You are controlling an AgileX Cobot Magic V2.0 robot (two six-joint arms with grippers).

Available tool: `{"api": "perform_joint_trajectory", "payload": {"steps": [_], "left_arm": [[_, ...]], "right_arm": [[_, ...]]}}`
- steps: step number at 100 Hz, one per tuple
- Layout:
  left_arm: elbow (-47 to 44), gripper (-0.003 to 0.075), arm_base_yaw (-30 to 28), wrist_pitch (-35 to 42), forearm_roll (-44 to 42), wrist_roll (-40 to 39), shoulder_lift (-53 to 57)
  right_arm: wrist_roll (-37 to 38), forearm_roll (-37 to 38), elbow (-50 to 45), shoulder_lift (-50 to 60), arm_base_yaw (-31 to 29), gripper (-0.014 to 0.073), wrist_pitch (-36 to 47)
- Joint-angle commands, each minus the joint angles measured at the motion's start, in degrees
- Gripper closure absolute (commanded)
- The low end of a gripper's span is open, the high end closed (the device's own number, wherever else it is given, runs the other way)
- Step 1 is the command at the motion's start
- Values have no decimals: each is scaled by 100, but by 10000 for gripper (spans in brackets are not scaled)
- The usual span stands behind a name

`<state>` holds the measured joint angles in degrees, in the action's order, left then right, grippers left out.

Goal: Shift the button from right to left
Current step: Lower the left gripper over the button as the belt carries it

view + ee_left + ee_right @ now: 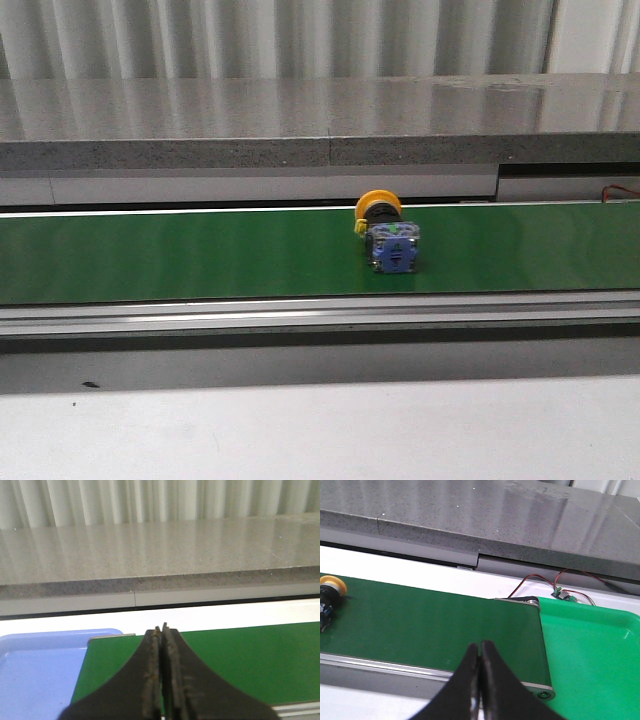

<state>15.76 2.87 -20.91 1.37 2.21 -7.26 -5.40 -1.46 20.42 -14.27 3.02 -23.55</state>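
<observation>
The button [388,235] lies on its side on the green conveyor belt [200,255], right of the middle, its yellow-orange cap toward the back and its grey-blue block toward me. The right wrist view shows it at the frame's edge [328,597], far from my right gripper [480,645], which is shut and empty above the belt's near rail. My left gripper [161,630] is shut and empty over the belt's left end [225,660]. Neither gripper shows in the front view.
A blue tray [40,665] lies beyond the belt's left end. A green tray [592,655] lies beyond its right end, with red and black wires and a small board [560,592] behind it. A grey stone ledge [320,115] runs behind the belt.
</observation>
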Motion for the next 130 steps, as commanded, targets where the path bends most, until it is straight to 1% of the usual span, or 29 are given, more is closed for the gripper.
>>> {"api": "perform_joint_trajectory", "payload": {"steps": [1, 25, 32, 36, 41, 44, 46, 51, 53, 56, 58, 63, 66, 87, 99, 114, 130], "left_arm": [[454, 741, -2, 62, 224, -46, -427], [1141, 738, -2, -940, 214, -46, -1522], [1323, 706, -2, -1257, 214, -46, -1820], [1417, 657, -2, -1407, 214, -46, -1957], [1507, 573, -2, -1499, 214, -35, -2120], [1549, 500, -2, -1512, 214, -35, -2210], [1568, 468, -2, -1512, 214, -35, -2253], [1614, 332, -2, -1485, 214, -35, -2313], [1630, 300, -2, -1467, 214, -35, -2327], [1630, 228, -2, -1367, 214, -35, -2333], [1630, 193, -2, -1319, 214, -35, -2333], [1630, 140, -2, -1215, 214, -35, -2333], [1630, 129, -2, -1172, 214, -35, -2333], [1630, 136, -2, -964, 214, -35, -2333], [1641, 136, -2, -981, 236, -35, -2372], [1899, 136, -2, -1379, 471, -35, -2706], [2484, 137, -2, -1897, 712, -35, -3382]], "right_arm": [[-50, 32, 140, -38, 18, 661, 481], [-50, 32, 140, -38, 18, 661, 481], [-50, 32, 140, -38, 18, 661, 481], [-50, 32, 140, -38, 18, 661, 481], [-50, 32, 140, -38, 18, 661, 481], [-50, 32, 140, -38, 18, 661, 481], [-50, 32, 140, -38, 18, 661, 481], [-50, 32, 140, -38, 18, 661, 481], [-50, 32, 140, -38, 18, 661, 481], [-50, 32, 140, -38, 18, 661, 481], [-50, 32, 140, -38, 18, 661, 481], [-50, 32, 140, -38, 18, 661, 481], [-50, 32, 140, -38, 18, 661, 481], [-50, 32, 140, -38, 18, 661, 481], [-50, 32, 140, -38, 18, 661, 481], [-50, 32, 140, -38, 18, 661, 481], [-50, 32, 140, -38, 18, 661, 481]]}}
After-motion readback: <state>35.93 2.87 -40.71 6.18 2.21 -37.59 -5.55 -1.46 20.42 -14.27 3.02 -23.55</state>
